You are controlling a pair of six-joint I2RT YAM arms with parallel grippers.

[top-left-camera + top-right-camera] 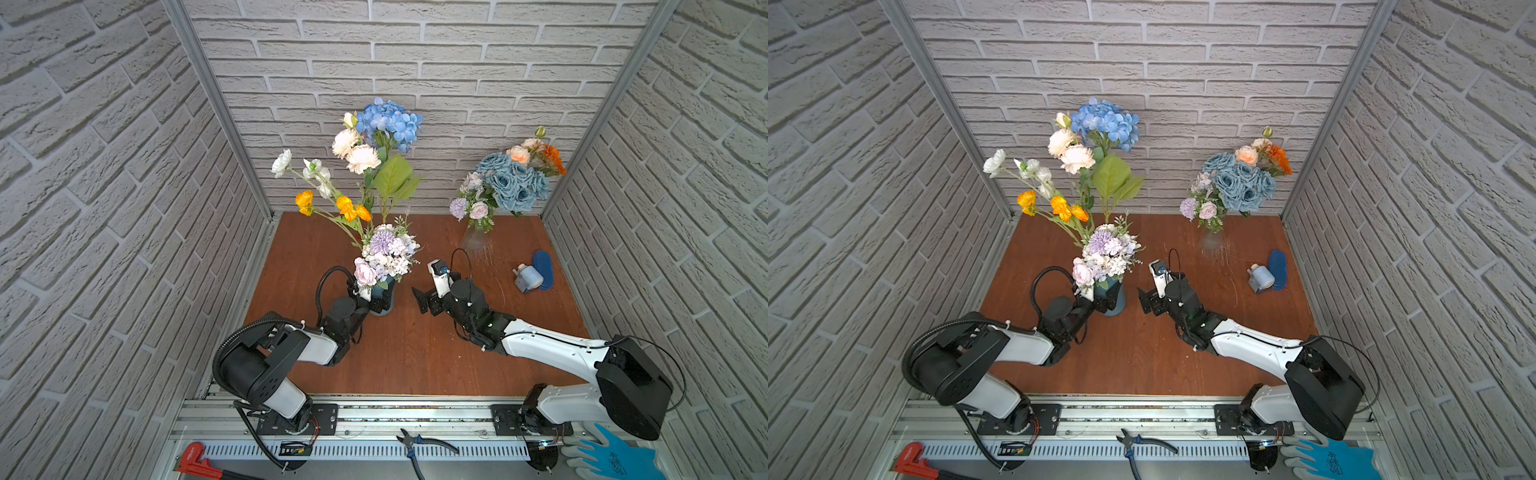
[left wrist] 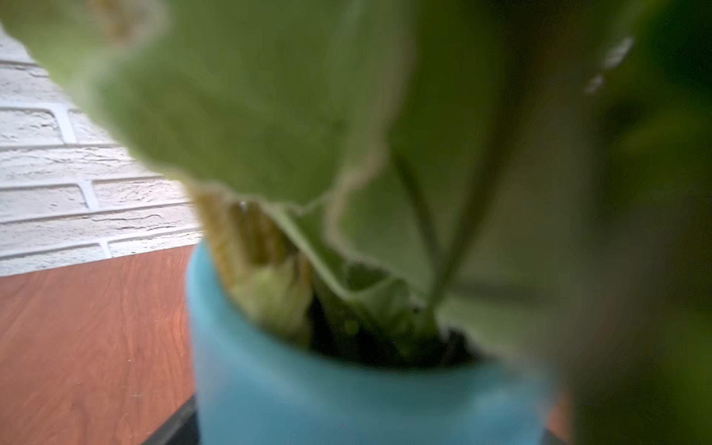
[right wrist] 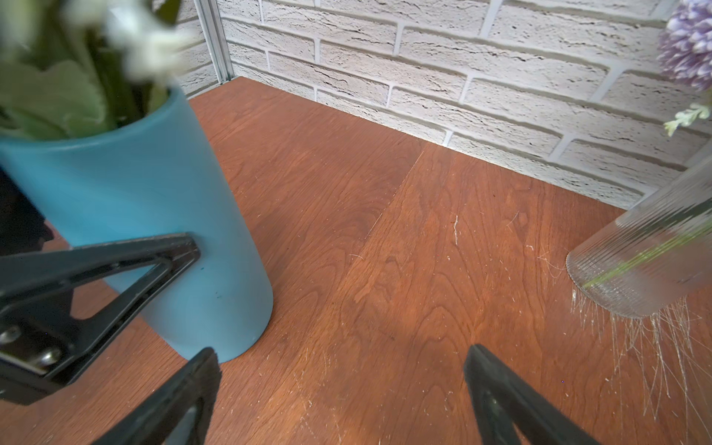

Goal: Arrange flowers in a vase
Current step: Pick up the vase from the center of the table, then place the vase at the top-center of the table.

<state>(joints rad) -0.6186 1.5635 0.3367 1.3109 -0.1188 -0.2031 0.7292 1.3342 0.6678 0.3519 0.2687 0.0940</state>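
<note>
Blue vase (image 3: 154, 212) holds one bunch of flowers (image 1: 384, 249), with one hydrangea (image 1: 390, 120) and three orange poppies (image 1: 346, 206); a second bunch (image 1: 509, 183) stands in one clear glass vase (image 1: 473, 239) at the back. The left gripper (image 1: 380, 302), astride that first vase, is clamped on it; the right gripper (image 3: 341, 358) gapes wide, empty. Print on the glove (image 1: 615, 457) is too small to read.
</note>
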